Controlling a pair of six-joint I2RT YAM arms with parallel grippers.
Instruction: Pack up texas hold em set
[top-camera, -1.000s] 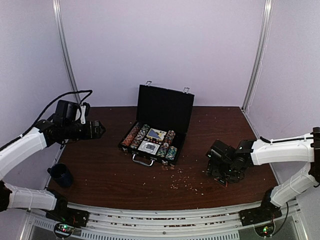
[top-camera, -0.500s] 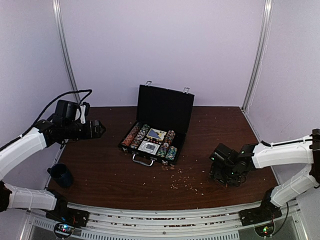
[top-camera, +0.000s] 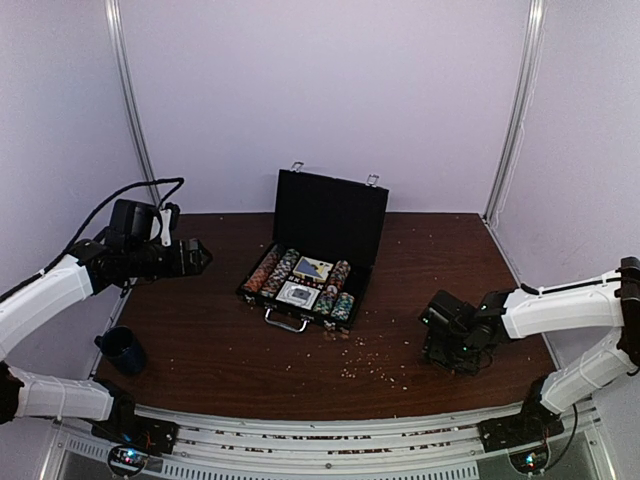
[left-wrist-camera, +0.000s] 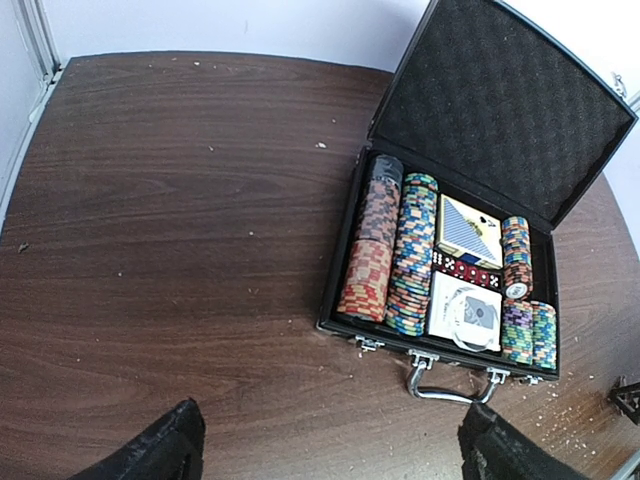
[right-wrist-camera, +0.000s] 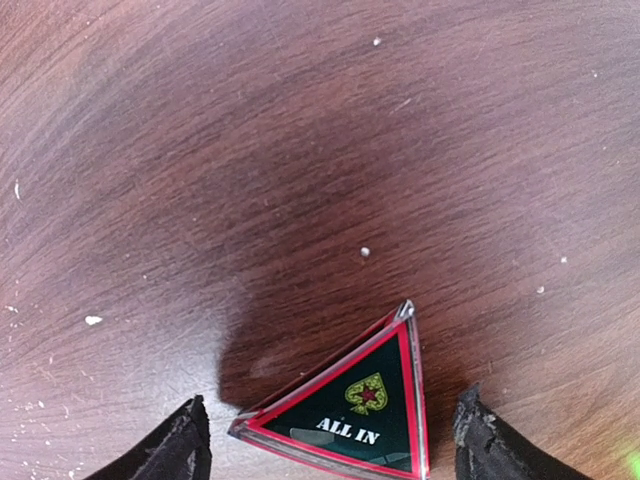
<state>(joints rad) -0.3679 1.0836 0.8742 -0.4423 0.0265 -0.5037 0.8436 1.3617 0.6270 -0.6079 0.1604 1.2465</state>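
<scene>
The texas hold em set's black case (top-camera: 331, 215) stands open mid-table, lid upright, with chip rows (left-wrist-camera: 410, 255), a card deck box (left-wrist-camera: 465, 310) and red dice (left-wrist-camera: 462, 268) in its tray. A silver handle (left-wrist-camera: 450, 385) faces the near side. My left gripper (top-camera: 203, 258) hovers open to the left of the case, nothing between its fingers (left-wrist-camera: 165, 450). My right gripper (top-camera: 447, 352) is down at the table on the right. Its jaws stand open around a triangular green and red "ALL IN" marker (right-wrist-camera: 355, 405), with a gap on each side.
A dark blue mug (top-camera: 122, 350) stands near the left front edge. Pale crumbs (top-camera: 365, 360) are scattered on the brown table between the case and the right gripper. Metal frame posts and white walls close in the back and sides.
My right gripper has drawn back toward the near right and sunk to the table, its jaws narrowing a little. The left arm and the case have not moved.
</scene>
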